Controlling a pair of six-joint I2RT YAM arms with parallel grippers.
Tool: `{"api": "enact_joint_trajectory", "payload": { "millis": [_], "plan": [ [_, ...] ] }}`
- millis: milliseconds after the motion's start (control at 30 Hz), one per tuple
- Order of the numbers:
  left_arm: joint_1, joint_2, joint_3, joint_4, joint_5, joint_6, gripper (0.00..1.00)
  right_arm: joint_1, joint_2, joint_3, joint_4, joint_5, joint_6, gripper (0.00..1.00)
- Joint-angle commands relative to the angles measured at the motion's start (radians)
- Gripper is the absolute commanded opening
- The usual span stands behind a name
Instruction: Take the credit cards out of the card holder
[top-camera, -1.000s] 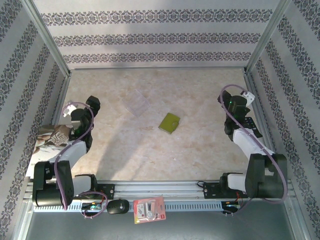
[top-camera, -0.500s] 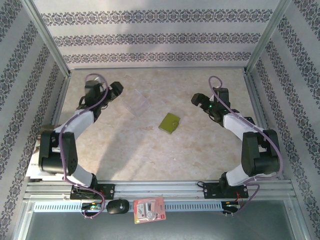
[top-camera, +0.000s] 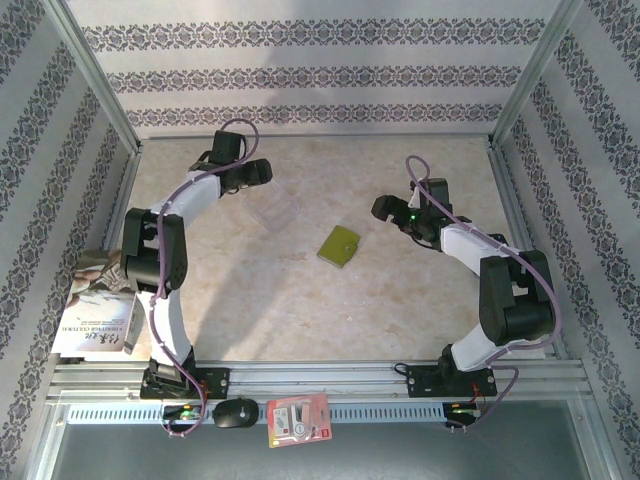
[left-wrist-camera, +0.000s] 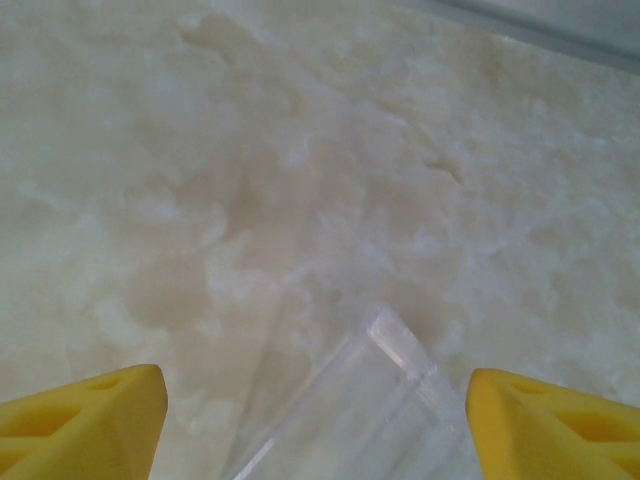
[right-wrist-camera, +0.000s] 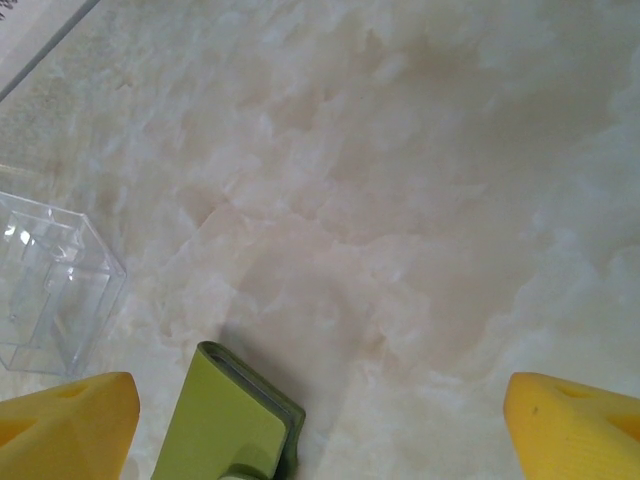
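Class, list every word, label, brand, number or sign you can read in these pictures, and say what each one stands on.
Nothing here can be quoted as it reads.
On the book at the table's left near edge: dark print on the pale cover, too blurred to read.
On the red-and-white packet at the front rail: print too small to read.
On the card holder: no lettering seen.
On the clear box: no lettering seen.

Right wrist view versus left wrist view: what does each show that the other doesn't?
Right wrist, not left: the closed olive card holder lying near the open right gripper. Left wrist, not right: the open left gripper over a corner of the clear plastic box. Both: the clear plastic box and the marbled table.
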Motion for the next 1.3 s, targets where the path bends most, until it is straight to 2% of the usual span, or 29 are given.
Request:
{"api": "enact_joint_trajectory", "payload": {
  "millis": [0, 167, 300, 533, 900, 1067, 1267],
  "plan": [
    [-0.010, 0.085, 0.100, -0.116, 0.015, 0.098, 0.77, 0.007, -0.008, 0.023, -0.020, -0.014, -0.021, 0.94],
    [-0.055, 0.211, 0.272, -0.232, 0.042, 0.175, 0.74, 0.007, -0.021, 0.025, -0.027, -0.013, -0.022, 0.94],
    [-0.080, 0.251, 0.332, -0.265, 0.074, 0.185, 0.69, 0.007, -0.032, 0.025, -0.034, -0.005, -0.028, 0.94],
    [-0.146, 0.252, 0.307, -0.245, 0.158, 0.152, 0.64, 0.005, -0.046, 0.019, -0.041, 0.037, -0.033, 0.94],
    [-0.274, 0.194, 0.250, -0.168, 0.335, 0.082, 0.64, 0.005, -0.042, -0.001, -0.026, 0.041, -0.014, 0.94],
    [-0.269, 0.088, 0.157, -0.080, 0.293, 0.002, 0.67, 0.009, -0.044, -0.006, -0.030, 0.033, -0.005, 0.94],
    [-0.249, -0.145, -0.022, 0.059, 0.146, -0.074, 0.79, 0.056, -0.037, -0.003, -0.082, 0.064, 0.003, 0.92]
  ]
}}
